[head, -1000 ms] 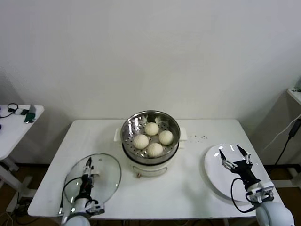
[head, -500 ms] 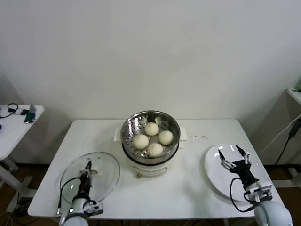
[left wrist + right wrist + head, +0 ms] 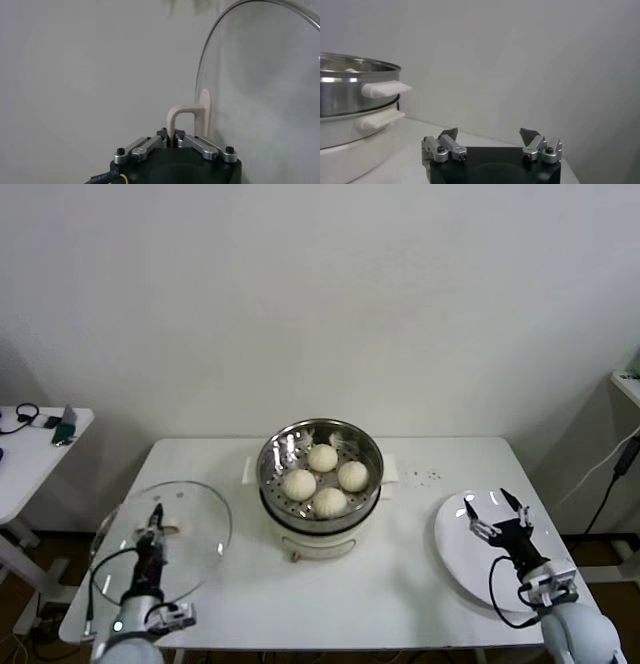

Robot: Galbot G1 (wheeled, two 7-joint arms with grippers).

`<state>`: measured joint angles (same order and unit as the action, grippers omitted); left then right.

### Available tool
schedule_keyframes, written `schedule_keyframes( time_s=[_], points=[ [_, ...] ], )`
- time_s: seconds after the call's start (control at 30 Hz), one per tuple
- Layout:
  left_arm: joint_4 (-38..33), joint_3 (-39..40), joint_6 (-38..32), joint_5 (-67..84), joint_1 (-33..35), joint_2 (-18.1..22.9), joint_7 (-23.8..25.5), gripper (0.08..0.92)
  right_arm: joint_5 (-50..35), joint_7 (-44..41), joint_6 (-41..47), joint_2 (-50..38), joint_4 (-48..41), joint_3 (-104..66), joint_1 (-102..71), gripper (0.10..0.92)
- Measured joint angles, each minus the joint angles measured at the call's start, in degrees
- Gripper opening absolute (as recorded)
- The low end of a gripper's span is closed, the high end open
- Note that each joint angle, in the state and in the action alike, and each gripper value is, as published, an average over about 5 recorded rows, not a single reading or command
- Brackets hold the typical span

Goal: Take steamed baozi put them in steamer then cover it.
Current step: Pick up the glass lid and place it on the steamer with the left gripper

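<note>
We see the steamer [image 3: 320,446] sitting on its white cooker base [image 3: 318,536] at the middle of the table [image 3: 400,574], and in it lie all four steamed baozi [image 3: 322,478], packed close together on the perforated bottom. The steamer is uncovered. Off to the right, near the table's edge, the flat white plate [image 3: 462,556] holds no food; part of its surface is masked by the arm above it.

From the right wrist view we catch only the steamer's shiny wall and its side handles [image 3: 386,88]; the buns inside are barely visible over the rim there.

The cover [image 3: 163,541] is well apart from the steamer, over the table's front left corner, tilted up on edge rather than lying flat, with part of it past the table's edge. Our left gripper [image 3: 153,524] has its fingers closed tight on the cover's whitish handle [image 3: 186,116], which the left wrist view shows rising from between the pinched fingertips, the glass curving away beside it.

Our right gripper [image 3: 497,514] hovers over the plate, fingers spread wide and holding nothing, well away from the steamer.
</note>
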<state>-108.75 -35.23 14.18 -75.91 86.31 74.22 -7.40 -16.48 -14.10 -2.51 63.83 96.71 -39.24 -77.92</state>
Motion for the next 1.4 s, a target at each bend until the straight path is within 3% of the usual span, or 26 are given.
schedule_keyframes(
  time_s=[0.37, 0.57, 0.73, 1.0, 1.4],
  points=[
    [-10.48, 2.16, 8.49, 6.39, -2.79, -10.67, 4.57, 0.150, -0.33, 0.70, -0.34, -0.73, -3.60, 3.15, 4.23, 0.823],
    [-12.21, 6.16, 12.47, 7.63, -8.08, -15.33, 8.08, 0.150, 0.55, 1.39, -0.45, -0.11, -5.27, 4.26, 6.11, 0.823],
    [-11.95, 12.18, 15.16, 6.79, -14.58, -16.74, 11.89, 0.150, 1.34, 1.75, -0.79, 0.50, -6.38, 4.49, 6.78, 0.823],
    [-8.60, 23.71, 17.29, 2.01, -25.65, -13.43, 19.35, 0.150, 2.50, 1.88, -1.51, 0.90, -7.94, 3.71, 6.78, 0.823],
    [-0.48, 34.30, 19.35, -5.58, -33.75, -0.62, 22.96, 0.150, 3.50, 1.71, -2.46, 0.80, -9.26, 1.44, 5.86, 0.823]
  ],
)
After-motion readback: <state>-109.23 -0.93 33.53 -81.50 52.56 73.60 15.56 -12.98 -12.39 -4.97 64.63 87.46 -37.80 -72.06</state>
